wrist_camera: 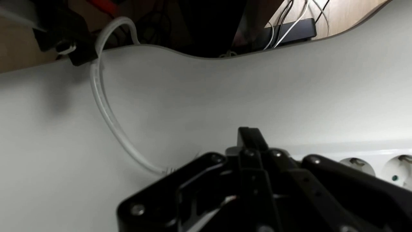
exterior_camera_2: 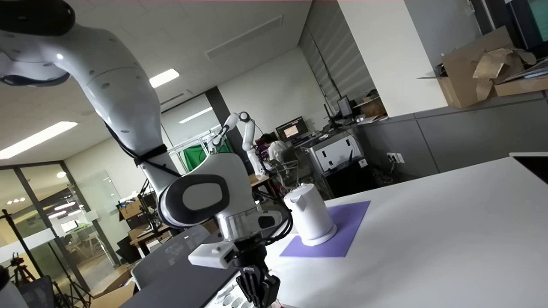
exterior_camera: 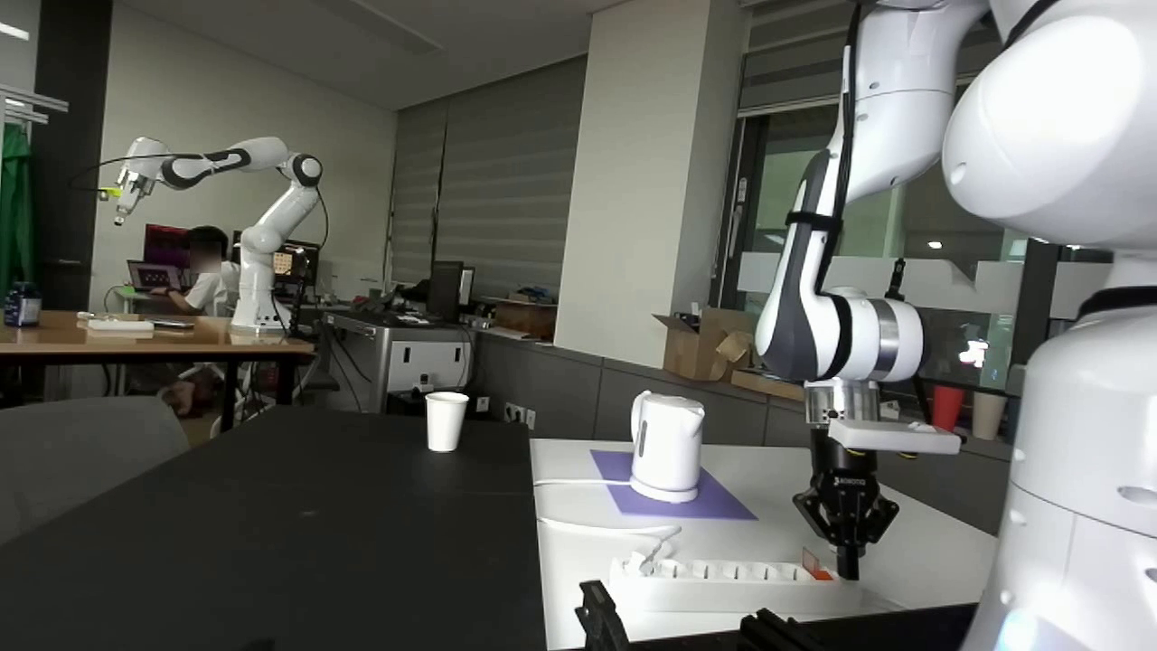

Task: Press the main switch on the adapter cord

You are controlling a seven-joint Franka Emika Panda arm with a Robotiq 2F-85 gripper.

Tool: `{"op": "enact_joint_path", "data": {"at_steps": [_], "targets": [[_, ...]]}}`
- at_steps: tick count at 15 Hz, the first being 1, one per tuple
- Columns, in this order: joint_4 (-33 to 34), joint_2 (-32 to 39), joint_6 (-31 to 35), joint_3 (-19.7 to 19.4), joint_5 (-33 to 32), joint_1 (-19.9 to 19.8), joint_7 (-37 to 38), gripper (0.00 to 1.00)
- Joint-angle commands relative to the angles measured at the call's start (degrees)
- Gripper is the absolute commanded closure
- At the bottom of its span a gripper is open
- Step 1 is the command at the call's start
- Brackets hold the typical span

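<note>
Dark tabletop [exterior_camera: 380,524] filled an exterior view's left foreground, a white cup [exterior_camera: 446,422] toward its far end. Rightward, a white kettle [exterior_camera: 667,448] stood on a purple sheet [exterior_camera: 615,466]. Nearer lay the adapter cord [exterior_camera: 723,594], its red-orange main switch [exterior_camera: 821,574] at the right end, just beside the gripper [exterior_camera: 848,565], fingers together, holding nothing. Positioning looked nearly done; contact and press could not be confirmed.

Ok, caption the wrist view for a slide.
Closed gripper partly hides the power strip; a white cable crosses the tabletop.
</note>
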Motion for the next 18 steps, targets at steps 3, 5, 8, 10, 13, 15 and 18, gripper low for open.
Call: {"op": "enact_joint_path", "data": {"at_steps": [3,5,8,10,13,15,18], "targets": [[-0.16,2.68,7.58,0.40,-0.89,-1.20,1.90,1.00],[-0.48,3.28,10.42,1.20,-0.69,-2.13,1.45,1.00],[-0.91,4.34,14.36,2.92,-0.66,-3.81,1.17,1.00],[-1.24,4.92,16.78,4.08,-0.84,-4.95,1.18,1.00],[-2.15,5.19,20.63,5.76,-1.42,-6.80,1.08,1.00],[-2.61,5.78,23.20,6.23,-1.91,-7.22,1.34,1.00],[-2.66,6.81,24.85,6.29,-2.96,-7.55,1.56,1.00]]}}
